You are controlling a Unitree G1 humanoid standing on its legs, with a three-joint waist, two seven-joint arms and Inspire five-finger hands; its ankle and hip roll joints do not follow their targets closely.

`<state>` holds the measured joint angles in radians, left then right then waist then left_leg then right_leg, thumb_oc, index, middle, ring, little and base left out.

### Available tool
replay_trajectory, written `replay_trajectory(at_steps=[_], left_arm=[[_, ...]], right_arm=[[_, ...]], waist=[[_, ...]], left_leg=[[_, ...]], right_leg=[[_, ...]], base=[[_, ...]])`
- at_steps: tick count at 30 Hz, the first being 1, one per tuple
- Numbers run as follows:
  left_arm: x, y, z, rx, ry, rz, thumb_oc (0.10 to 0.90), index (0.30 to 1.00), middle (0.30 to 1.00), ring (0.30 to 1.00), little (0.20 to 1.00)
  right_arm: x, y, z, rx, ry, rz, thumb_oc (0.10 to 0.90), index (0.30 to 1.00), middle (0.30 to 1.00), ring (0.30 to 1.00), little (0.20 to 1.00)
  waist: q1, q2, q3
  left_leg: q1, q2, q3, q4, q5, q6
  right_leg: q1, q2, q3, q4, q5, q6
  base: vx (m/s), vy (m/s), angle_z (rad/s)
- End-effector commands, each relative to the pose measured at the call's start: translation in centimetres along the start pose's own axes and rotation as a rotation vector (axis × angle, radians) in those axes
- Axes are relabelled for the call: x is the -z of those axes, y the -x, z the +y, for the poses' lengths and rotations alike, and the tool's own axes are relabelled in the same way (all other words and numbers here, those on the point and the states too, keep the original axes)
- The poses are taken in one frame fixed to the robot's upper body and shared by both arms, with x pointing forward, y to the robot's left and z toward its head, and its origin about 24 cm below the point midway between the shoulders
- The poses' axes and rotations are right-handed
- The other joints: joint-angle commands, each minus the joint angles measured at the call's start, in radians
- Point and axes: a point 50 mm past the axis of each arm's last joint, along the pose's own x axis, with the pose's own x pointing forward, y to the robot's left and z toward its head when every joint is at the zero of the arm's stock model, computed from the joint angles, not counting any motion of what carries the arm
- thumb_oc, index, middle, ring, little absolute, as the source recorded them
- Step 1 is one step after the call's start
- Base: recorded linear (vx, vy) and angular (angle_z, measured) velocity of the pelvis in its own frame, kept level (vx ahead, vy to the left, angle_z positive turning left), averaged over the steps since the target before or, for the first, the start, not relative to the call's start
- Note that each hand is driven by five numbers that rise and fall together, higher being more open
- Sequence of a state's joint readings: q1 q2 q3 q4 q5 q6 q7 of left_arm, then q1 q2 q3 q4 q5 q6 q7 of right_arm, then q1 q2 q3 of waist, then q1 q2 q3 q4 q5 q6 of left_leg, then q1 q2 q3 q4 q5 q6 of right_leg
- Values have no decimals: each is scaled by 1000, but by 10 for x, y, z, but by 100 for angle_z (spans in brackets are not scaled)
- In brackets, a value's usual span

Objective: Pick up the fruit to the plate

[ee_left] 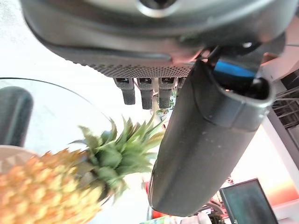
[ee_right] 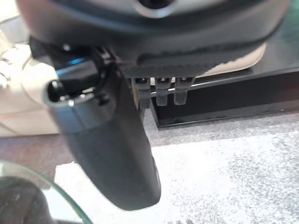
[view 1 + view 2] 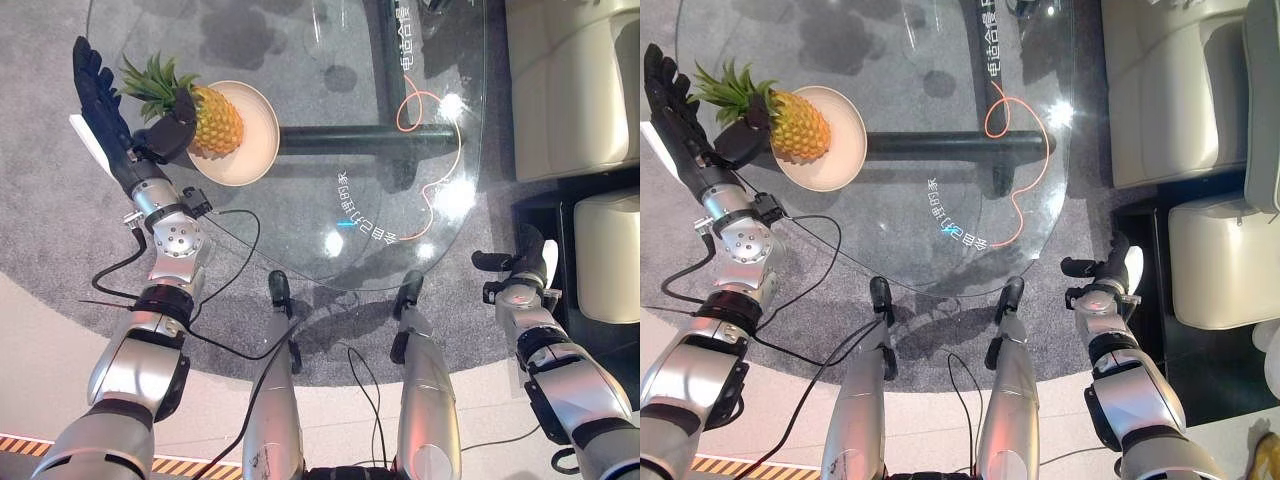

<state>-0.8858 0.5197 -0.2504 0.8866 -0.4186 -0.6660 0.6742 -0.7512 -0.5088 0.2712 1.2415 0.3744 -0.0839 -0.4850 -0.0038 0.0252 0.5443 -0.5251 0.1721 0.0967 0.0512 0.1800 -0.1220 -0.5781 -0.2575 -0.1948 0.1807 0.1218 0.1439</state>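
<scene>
Yellow, with a spiky green crown, the pineapple (image 3: 212,122) stands on the cream plate (image 3: 256,128) near the glass table's (image 3: 330,190) left edge. Left hand (image 3: 110,112): fingers straight and apart, thumb against the fruit's crown end. Right hand (image 3: 522,262) hangs off the table's right edge, fingers relaxed, empty.

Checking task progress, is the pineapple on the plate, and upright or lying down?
On the plate, upright: the pineapple stands on its base, its leaves pointing up.

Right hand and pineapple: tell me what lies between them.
In the left eye view, bare glass table stretches between the right hand and the pineapple on the plate; nothing stands there.
</scene>
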Motion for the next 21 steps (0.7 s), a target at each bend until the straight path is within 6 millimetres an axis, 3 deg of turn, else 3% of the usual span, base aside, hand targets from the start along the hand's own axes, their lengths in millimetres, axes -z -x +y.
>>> replay_trajectory(at_steps=[1, 6, 11, 15, 21], left_arm=[[-42, -26, 1, -32, 102, -194, 800, 900, 900, 900, 900], [-38, -22, 1, -18, 96, -184, 800, 900, 900, 900, 900], [-27, -9, 6, 12, 90, -155, 800, 900, 900, 900, 900], [-21, -4, 8, 20, 95, -122, 800, 900, 900, 900, 900], [13, 21, 31, 15, 46, 44, 800, 900, 900, 900, 900]], right_arm=[[14, -4, -21, 95, 10, 46, 800, 900, 900, 900, 900], [27, -2, -23, 90, 28, 87, 800, 900, 900, 900, 900], [58, 7, -25, 81, 62, 160, 800, 900, 900, 900, 900], [71, 12, -25, 80, 79, 193, 800, 900, 900, 900, 900], [114, 30, -32, 68, 125, 286, 800, 900, 900, 900, 900]], waist=[[18, -50, -24], [21, -47, -35], [25, -43, -74], [25, -39, -96], [29, -30, -164]], left_leg=[[-4, -4, -13, 101, -121, -38], [22, -6, -12, 89, -122, -35], [79, -2, -8, 59, -119, -35], [107, -2, -6, 39, -113, -34], [199, 0, 4, -9, -111, -31]], right_leg=[[72, -31, -12, -11, -74, 53], [103, -29, -13, -22, -76, 52], [169, -26, -16, -48, -78, 53], [203, -24, -18, -66, -76, 50], [305, -20, -25, -108, -80, 50]], base=[[43, 2, 3], [36, 0, 4], [78, -6, -1], [64, -2, 3], [107, -1, 4]])
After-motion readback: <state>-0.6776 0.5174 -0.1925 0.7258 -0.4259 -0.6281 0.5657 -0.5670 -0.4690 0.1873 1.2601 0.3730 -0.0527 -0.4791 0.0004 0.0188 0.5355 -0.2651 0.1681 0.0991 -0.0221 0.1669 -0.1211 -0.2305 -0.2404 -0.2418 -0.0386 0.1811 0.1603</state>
